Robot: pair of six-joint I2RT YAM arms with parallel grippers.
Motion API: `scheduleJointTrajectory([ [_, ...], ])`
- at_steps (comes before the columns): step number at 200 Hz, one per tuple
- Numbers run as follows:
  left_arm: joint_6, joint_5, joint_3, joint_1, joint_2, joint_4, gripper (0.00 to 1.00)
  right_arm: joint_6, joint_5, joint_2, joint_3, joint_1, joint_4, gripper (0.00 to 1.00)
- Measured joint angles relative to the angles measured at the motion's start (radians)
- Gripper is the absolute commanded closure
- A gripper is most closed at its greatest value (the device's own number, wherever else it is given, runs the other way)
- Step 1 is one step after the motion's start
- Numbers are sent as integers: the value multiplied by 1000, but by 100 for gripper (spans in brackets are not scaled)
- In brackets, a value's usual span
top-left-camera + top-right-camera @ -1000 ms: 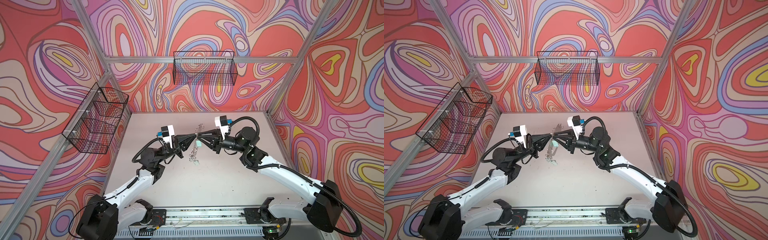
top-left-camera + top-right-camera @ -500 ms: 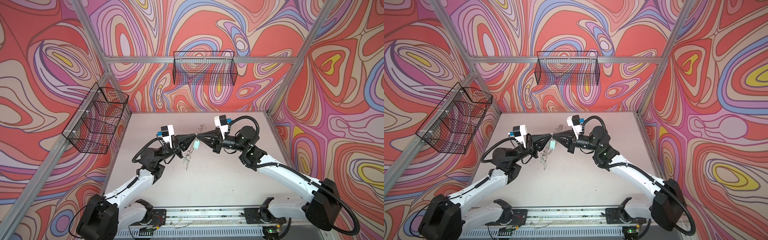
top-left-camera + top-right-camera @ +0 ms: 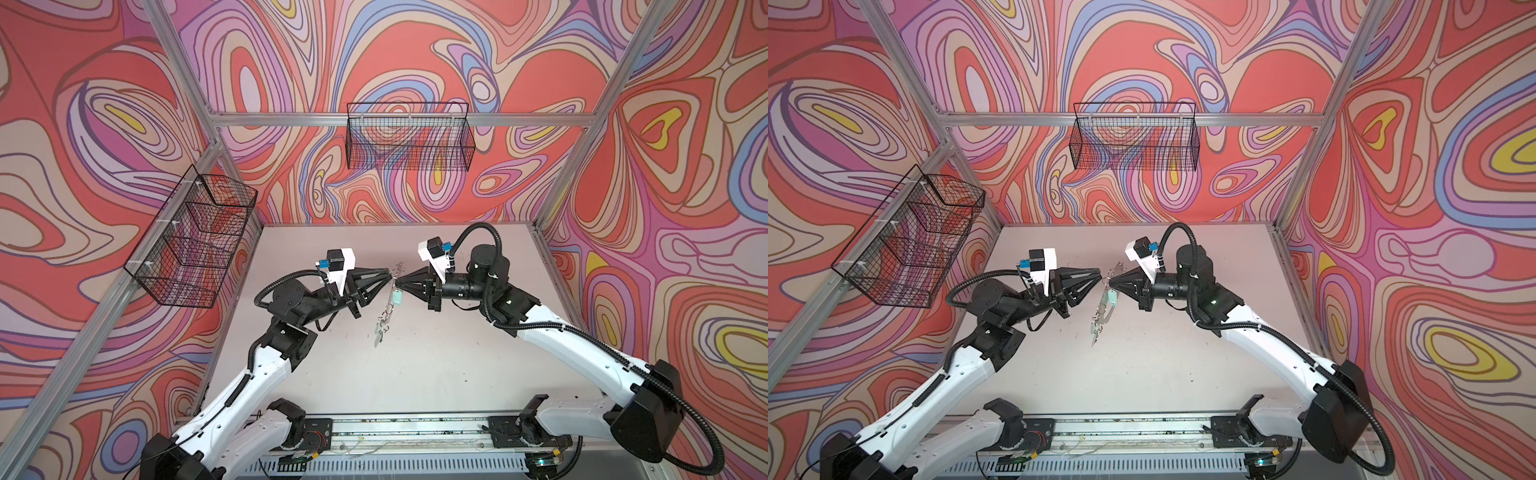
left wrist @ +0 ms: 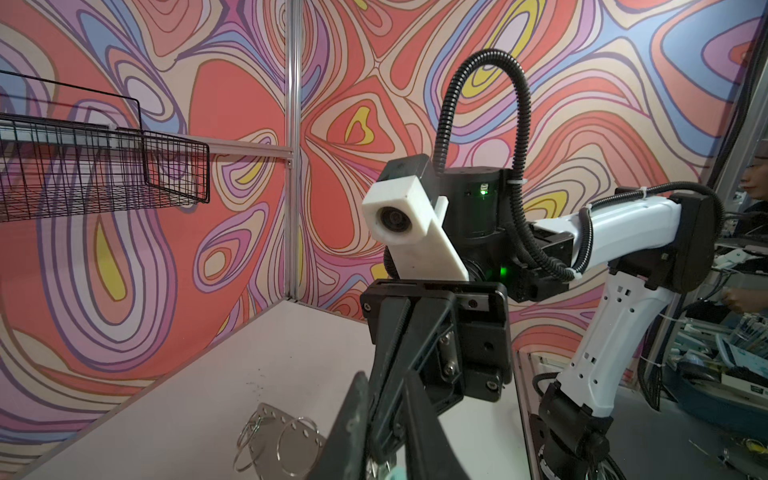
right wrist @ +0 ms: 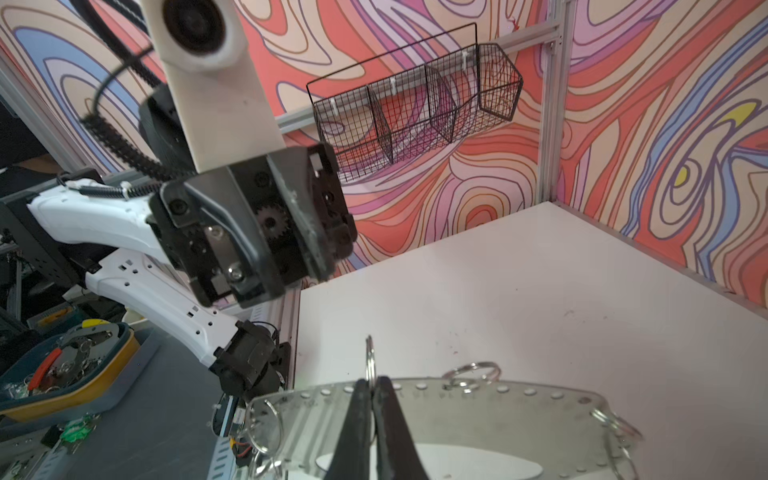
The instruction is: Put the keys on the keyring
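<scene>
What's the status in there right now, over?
Right tool shut on keyring, held in the air. Left tool beside it, grip unclear. Keys dangling below. Nothing in the way.

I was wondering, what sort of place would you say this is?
Probably a robotics lab test cell: an aluminium frame with swirl-printed walls encloses a white table, with two robot arms mounted on its front rail.

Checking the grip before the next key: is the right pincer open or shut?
Shut: the right wrist view shows the right pincer clamped on the rim of the keyring, fingers together.
</scene>
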Motion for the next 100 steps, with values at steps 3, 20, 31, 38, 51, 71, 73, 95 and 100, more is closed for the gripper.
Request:
scheduleJointTrajectory([
  [3, 23, 5, 13, 1, -2, -36, 78, -16, 3, 0, 7, 0, -19, 100],
  [20, 126, 29, 74, 4, -2, -214, 78, -97, 13, 1, 47, 0, -132, 100],
  [31, 187, 42, 97, 4, 3, -317, 78, -140, 18, 5, 71, 0, -196, 100],
  [38, 219, 48, 107, 4, 8, -373, 78, -164, 22, 6, 84, 0, -232, 100],
  [51, 274, 54, 120, 4, 23, -465, 81, -198, 32, 8, 97, 1, -281, 100],
  [71, 347, 51, 133, 4, 42, -584, 82, -241, 54, 12, 111, 5, -345, 100],
  [73, 351, 51, 134, 4, 43, -592, 82, -245, 56, 13, 113, 6, -351, 100],
  [95, 401, 45, 150, 4, 58, -671, 82, -278, 75, 22, 126, 19, -400, 100],
  [100, 407, 45, 153, 4, 60, -683, 83, -283, 80, 25, 130, 23, -410, 100],
])
